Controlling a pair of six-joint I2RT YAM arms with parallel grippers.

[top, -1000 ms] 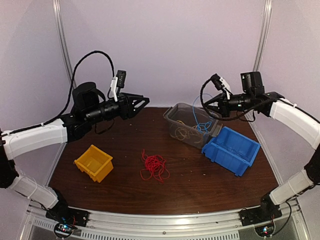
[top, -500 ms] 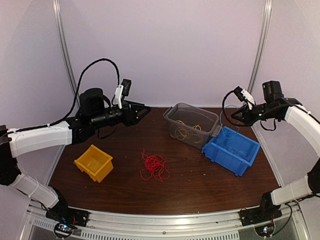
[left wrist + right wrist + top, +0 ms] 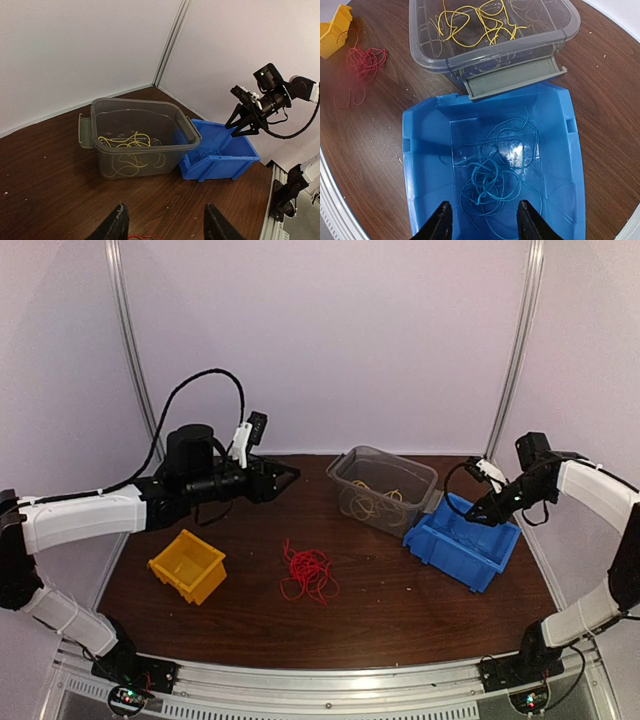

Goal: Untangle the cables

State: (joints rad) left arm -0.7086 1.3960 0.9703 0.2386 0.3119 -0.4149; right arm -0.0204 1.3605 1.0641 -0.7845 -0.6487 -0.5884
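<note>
The cables lie in three separate bunches. A red tangle rests on the table, and its edge shows just under my left gripper. Yellow cables sit in the clear bin. Blue cables lie loose on the floor of the blue bin. My right gripper hovers open above the blue bin, touching nothing. My left gripper is open and empty, raised above the table and facing the clear bin.
A yellow bin stands on the left of the table, with the red tangle to its right. The clear bin's grey handle flap overlaps the blue bin's far rim. Enclosure walls stand close behind and beside the bins.
My right gripper swung right and down from above the clear bin to over the blue bin, carrying the blue cables. It then opened, and they now lie in that bin. My left arm shifted slightly.
</note>
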